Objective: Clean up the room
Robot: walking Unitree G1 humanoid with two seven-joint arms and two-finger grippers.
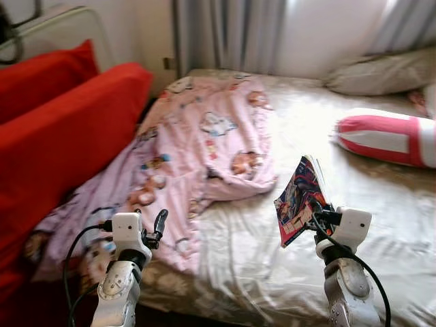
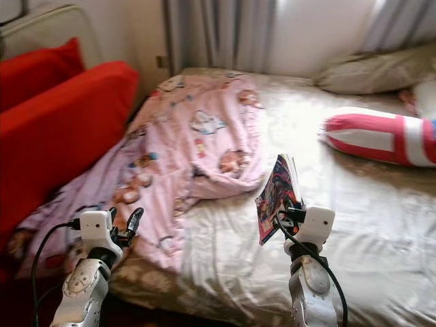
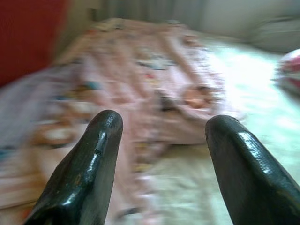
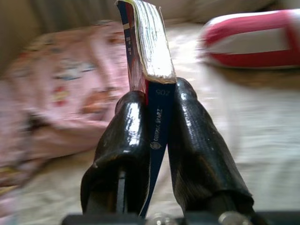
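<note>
Far left: red sofa [image 1: 61,136] with a red cushion [image 1: 41,78] on top, close against the bed's edge. Next over, pink cartoon-print blanket [image 1: 197,150] spread down the left part of the bed [image 1: 272,272], its lower end draped off the near edge toward the sofa, its right edge bunched in a fold on the cream sheet.

Low in front of the blanket's near end: left gripper [image 1: 155,230] raised on its silver arm, jaws open and holding nothing; in the left wrist view, two black fingers [image 3: 89,168] well apart, blurred blanket and sheet beyond.

Behind, along the wall: grey curtains [image 1: 228,34], bright window light to the right.

Right of centre: comic book [image 1: 298,199] held upright above the sheet, colourful cover facing left, clear of the bedding. Right gripper [image 1: 317,216] closed on the book's lower edge; in the right wrist view, both fingers [image 4: 126,140] pressed against the blue spine, page edges fanned slightly above them.

Farther right, on the sheet: red-and-white striped bolster [image 1: 388,136] lying across the bed, well apart from the book. Behind it at the head of the bed, beige pillow [image 1: 381,71] against the wall.

Both wrist views blurred in their backgrounds.
</note>
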